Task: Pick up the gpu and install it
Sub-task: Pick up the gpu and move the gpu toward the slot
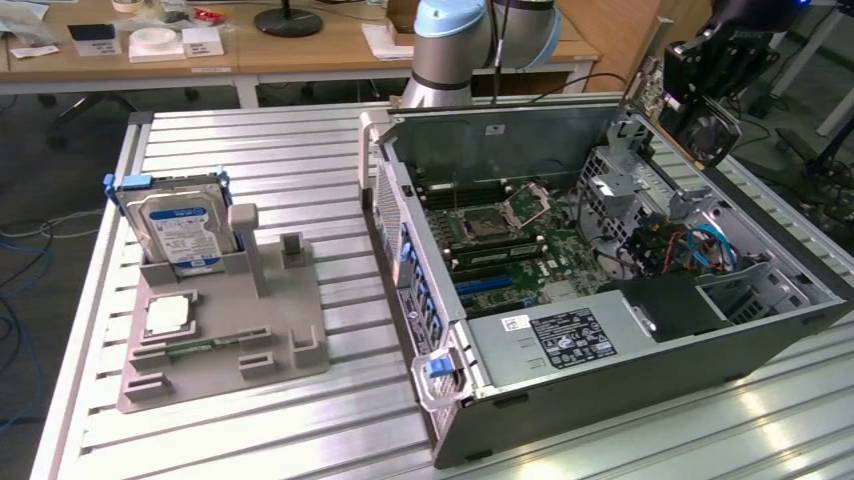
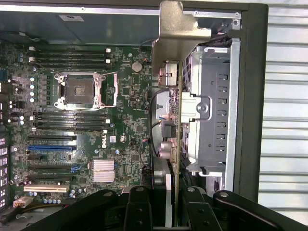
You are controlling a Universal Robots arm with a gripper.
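The slatted desk (image 1: 267,160) carries the open computer case (image 1: 641,385), its motherboard (image 2: 130,96) exposed and its expansion slots (image 2: 50,149) bare. The pick-up looks done: the gpu (image 1: 710,125) hangs in the air above the far corner of the case, by the drive cage, touching nothing below it. The end effector (image 2: 166,199) is clenched on the card's edge, silver bracket pointing away from the wrist. Seating the card in a slot is not yet done.
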